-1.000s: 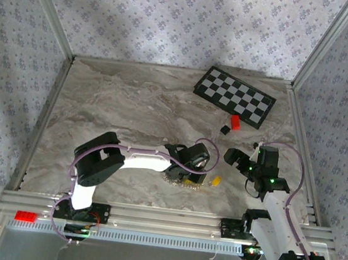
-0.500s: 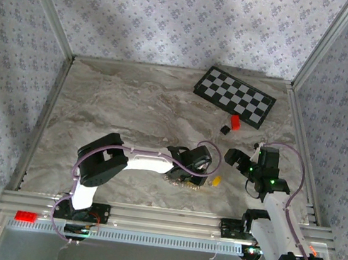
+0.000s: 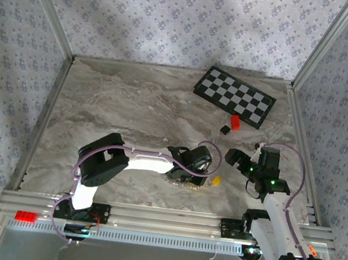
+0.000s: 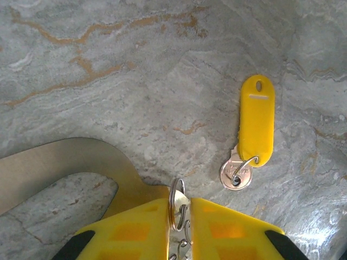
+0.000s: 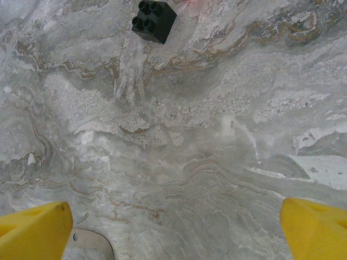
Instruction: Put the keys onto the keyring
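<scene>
While the left gripper (image 4: 180, 208) pinches the thin silver metal keyring (image 4: 177, 189) edge-up, the small silver key (image 4: 237, 174) on its oblong yellow plastic tag (image 4: 257, 120) lies just ahead-right, lengthwise pointing away. The right gripper (image 5: 176, 227) is spread wide and looks farther off.

The worktop (image 4: 108, 65) looks like matt, marbled grey stone with rusty veins. The keyring (image 4: 177, 196) is thin bright metal, glinting between the left tool's (image 4: 181, 211) matt yellow plastic fingers (image 4: 135, 230). The key (image 4: 236, 175) nearby is polished silvery metal under a smooth, glossy yellow plastic tag (image 4: 257, 119), and the black block (image 5: 154, 19) is hard studded plastic.
</scene>
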Tool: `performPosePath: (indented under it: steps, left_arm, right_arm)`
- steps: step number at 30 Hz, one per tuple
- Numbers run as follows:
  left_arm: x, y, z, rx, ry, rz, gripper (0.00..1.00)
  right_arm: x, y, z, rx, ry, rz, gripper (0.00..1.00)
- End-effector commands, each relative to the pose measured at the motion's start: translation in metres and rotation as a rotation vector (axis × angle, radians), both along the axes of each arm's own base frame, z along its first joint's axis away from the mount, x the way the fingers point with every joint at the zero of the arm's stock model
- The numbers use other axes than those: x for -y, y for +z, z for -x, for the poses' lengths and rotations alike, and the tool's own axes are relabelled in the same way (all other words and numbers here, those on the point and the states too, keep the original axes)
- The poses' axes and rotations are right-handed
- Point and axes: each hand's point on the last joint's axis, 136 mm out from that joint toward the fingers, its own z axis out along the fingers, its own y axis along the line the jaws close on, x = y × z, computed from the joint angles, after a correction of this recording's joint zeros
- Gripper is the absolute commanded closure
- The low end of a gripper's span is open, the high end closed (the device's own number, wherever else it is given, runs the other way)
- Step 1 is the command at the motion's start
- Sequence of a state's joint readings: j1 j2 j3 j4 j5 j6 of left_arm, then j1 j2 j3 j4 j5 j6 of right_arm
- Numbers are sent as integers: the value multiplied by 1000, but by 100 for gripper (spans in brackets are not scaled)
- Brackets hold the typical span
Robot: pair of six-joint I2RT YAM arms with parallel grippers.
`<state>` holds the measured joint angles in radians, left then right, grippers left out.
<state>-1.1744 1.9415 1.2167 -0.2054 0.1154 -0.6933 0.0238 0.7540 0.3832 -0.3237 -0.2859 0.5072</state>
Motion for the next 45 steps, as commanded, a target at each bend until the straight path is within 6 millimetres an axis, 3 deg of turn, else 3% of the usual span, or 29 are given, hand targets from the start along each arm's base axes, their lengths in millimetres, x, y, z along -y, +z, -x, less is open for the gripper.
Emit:
performPosePath:
  steps: [1, 15, 26, 32, 35, 41, 45]
  left_arm:
    - [11, 6, 2, -3, -12, 25, 84]
    - [12, 9, 3, 5, -25, 41, 95]
    - [4, 39, 3, 109, -75, 103, 100]
    - [-10, 69, -2, 228, -110, 128, 100]
    - [-18, 87, -4, 292, -124, 152, 100]
    - [-36, 129, -9, 397, -130, 258, 100]
    - [-51, 156, -11, 503, -148, 305, 100]
  right_arm:
    - [-1, 1, 1, 11, 13, -2, 0]
    - [1, 2, 1, 21, 5, -2, 0]
    - [-9, 12, 0, 84, 49, -39, 1]
    - [-34, 44, -2, 244, 119, -193, 1]
    - [-43, 65, -1, 320, 167, -188, 3]
    - [-66, 109, 9, 446, 308, -184, 12]
    - [-84, 127, 16, 508, 396, -205, 22]
